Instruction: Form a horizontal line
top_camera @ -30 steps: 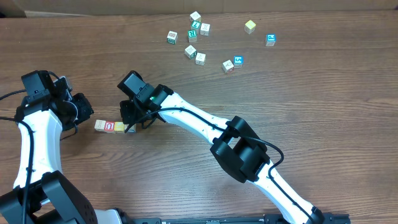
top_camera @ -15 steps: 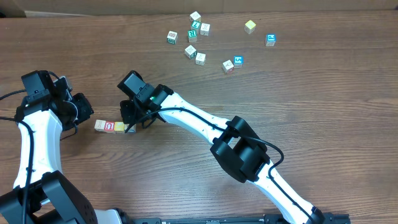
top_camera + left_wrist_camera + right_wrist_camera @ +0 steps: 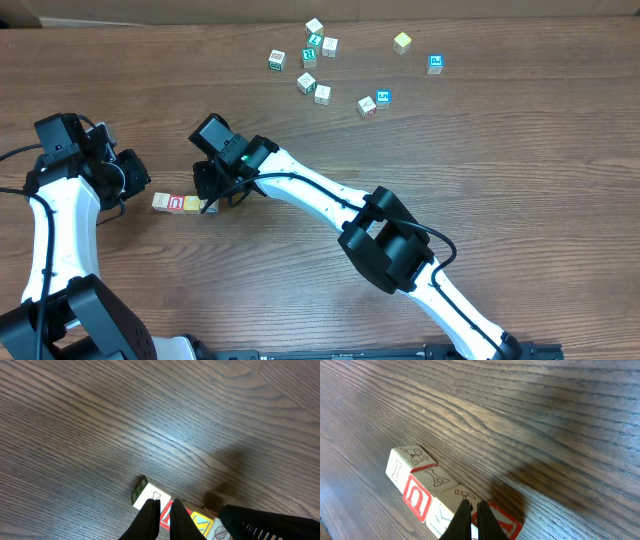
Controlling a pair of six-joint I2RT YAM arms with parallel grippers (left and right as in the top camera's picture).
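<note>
- You have smooth, square-edged wooden letter cubes [image 3: 417, 494] touching side by side on the grainy table [image 3: 545, 410].
- Your right tool [image 3: 473, 505] is pressed together above them.
- Your left tool [image 3: 163, 505] is nearly pressed together, pinching nothing.

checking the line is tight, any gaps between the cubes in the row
No, the right wrist view shows the cubes packed face to face, with nothing showing between them.

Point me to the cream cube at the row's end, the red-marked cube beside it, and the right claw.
cream cube [image 3: 395, 470], right wrist view, on its front face.
red-marked cube [image 3: 416, 497], right wrist view, on its red-lettered front face.
right claw [image 3: 474, 505], right wrist view, midway between its shut fingertips.
</note>
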